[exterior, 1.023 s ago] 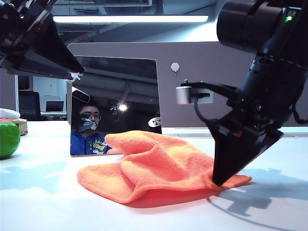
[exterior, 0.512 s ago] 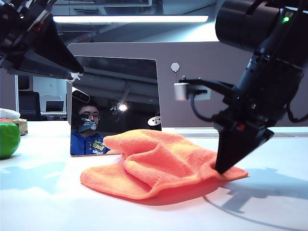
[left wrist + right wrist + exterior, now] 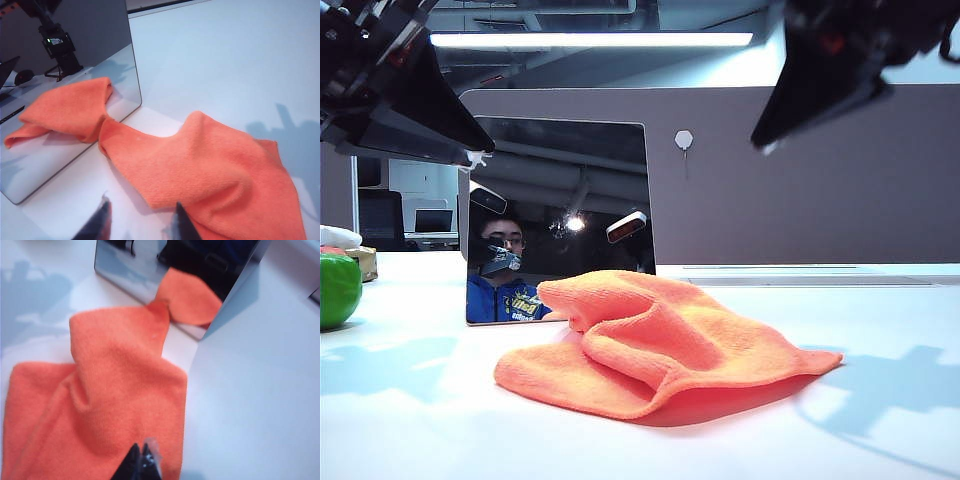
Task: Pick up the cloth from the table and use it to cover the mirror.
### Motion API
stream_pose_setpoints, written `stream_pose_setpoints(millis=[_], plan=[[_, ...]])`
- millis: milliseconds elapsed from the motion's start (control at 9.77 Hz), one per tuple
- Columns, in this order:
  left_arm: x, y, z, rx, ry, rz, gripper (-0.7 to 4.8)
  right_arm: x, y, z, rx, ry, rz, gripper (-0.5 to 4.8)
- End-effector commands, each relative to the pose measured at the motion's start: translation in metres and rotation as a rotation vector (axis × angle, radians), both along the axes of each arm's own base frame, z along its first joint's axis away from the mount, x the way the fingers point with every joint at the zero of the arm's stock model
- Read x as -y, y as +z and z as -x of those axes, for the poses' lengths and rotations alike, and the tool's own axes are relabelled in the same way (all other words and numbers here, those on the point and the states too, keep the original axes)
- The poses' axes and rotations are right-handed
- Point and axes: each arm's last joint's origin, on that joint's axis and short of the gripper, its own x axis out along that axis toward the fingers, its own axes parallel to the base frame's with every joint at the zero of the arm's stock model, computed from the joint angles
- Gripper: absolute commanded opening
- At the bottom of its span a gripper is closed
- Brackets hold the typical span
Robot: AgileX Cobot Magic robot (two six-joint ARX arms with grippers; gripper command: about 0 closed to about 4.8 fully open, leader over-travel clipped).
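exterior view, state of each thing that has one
bright orange fuzzy cloth: crumpled on the white table, unheld
frameless rectangular mirror: upright, uncovered
left pincer: open, above the cloth
right pincer: shut, empty, raised above the cloth
green round object: resting at the table's left edge

Right end effector [image 3: 141,456] raised, jaws closed, empty — left end effector [image 3: 140,220] parted, high.

A ceiling strip light [image 3: 590,39] brightens the scene from above. The white tabletop [image 3: 880,420] carries soft bluish arm shadows and a faint sheen. The right wrist view looks slightly blurred, perhaps from motion; the exterior view's near foreground is soft.
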Motion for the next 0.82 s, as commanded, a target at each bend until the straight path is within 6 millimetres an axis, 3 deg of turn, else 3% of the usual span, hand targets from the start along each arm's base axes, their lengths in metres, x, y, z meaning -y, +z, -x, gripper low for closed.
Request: stream_pose_setpoints(millis=[102,205,307,512,819], plan=[[0.001,0.002,0.0,0.008,-0.008,0.006,1.6,0.001,-0.008,-0.005,-0.027,-0.076,0.077,0.44],[0.001,0.002,0.0,0.003,-0.008,0.004,1.6,-0.001,-0.017,-0.012,-0.054,-0.086,0.099,1.63],[0.0,0.001,0.0,-0.004,-0.008,0.001,1.6,-0.003,-0.023,-0.018,-0.07,-0.093,0.11,1.89],[0.0,-0.001,0.001,-0.025,-0.006,-0.008,1.6,-0.018,-0.047,-0.04,-0.087,-0.095,0.123,1.9],[0.0,-0.003,0.002,-0.045,-0.005,-0.016,1.6,-0.03,-0.077,-0.057,-0.141,-0.108,0.144,2.13]])
